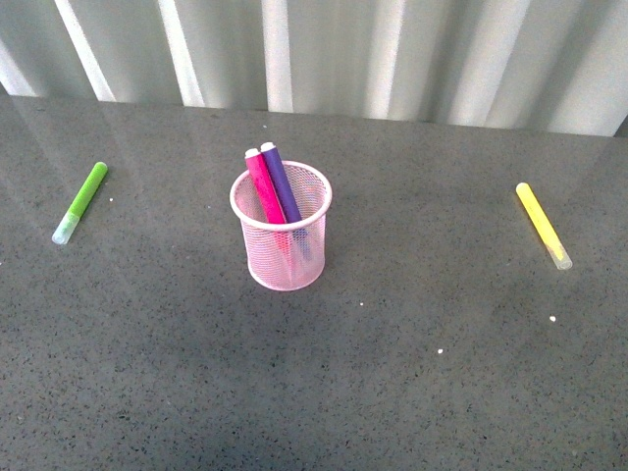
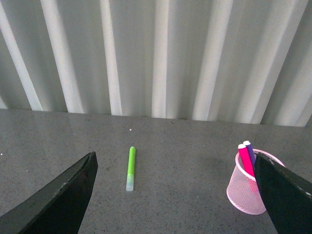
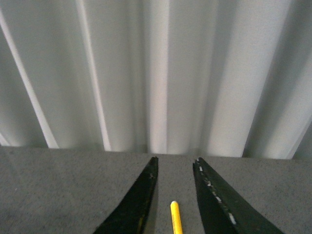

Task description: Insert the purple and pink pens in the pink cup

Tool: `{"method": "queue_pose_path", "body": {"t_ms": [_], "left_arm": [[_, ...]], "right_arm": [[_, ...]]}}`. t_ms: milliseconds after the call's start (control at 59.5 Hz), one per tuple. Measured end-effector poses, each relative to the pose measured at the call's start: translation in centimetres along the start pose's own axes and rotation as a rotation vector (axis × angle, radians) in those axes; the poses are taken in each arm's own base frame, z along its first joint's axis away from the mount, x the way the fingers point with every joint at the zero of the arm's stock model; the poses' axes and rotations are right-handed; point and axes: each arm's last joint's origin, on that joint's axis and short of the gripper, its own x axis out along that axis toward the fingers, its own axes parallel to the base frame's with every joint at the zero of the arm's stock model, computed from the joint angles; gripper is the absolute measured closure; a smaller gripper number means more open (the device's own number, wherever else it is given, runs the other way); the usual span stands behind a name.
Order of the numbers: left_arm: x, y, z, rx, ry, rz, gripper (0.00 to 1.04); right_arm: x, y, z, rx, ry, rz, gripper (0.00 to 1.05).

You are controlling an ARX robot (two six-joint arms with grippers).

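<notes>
Standing mid-table [image 1: 412, 392], pink cup [image 1: 282, 245] looks light, stiff mesh, likely tippy; best gripped at the solid rim. Pink pen [image 1: 263, 184] and purple pen [image 1: 280, 182] sit inside, tilted, butt ends up and leaning toward the back wall. Left gripper [image 2: 175, 195] gapes wide, empty; right gripper [image 3: 174, 195] narrow, empty, above yellow marker [image 3: 175, 217].
</notes>
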Motion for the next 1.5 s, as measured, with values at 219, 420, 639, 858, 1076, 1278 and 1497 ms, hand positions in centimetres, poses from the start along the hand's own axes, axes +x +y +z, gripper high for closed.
{"method": "queue_pose_path", "body": {"t_ms": [219,420,639,858,1076,1278,1497], "left_arm": [[0.0,0.0,0.0,0.0,0.0,0.0,0.07],[0.0,0.0,0.0,0.0,0.0,0.0,0.07],[0.0,0.0,0.0,0.0,0.0,0.0,0.07],[0.0,0.0,0.0,0.0,0.0,0.0,0.07],[0.0,0.0,0.0,0.0,0.0,0.0,0.07],[0.0,0.0,0.0,0.0,0.0,0.0,0.07],[0.0,0.0,0.0,0.0,0.0,0.0,0.07]], "right_arm": [[-3.3,-1.5,-0.9,-0.003,-0.003,-0.005,1.01],[-5.4,-2.1,-1.4,-0.003,0.001,0.0,1.01],[-7.3,-3.4,-2.7,-0.001,0.009,-0.011,1.01],[-8.6,-3.4,-2.3,-0.001,-0.004,-0.007,1.01],[-9.7,-3.4,-1.9,-0.001,-0.019,-0.007,1.01],[-10.6,-3.4,-1.7,-0.001,-0.028,-0.007,1.01],[-11.3,-3.4,-1.6,-0.001,-0.031,-0.007,1.01]]}}
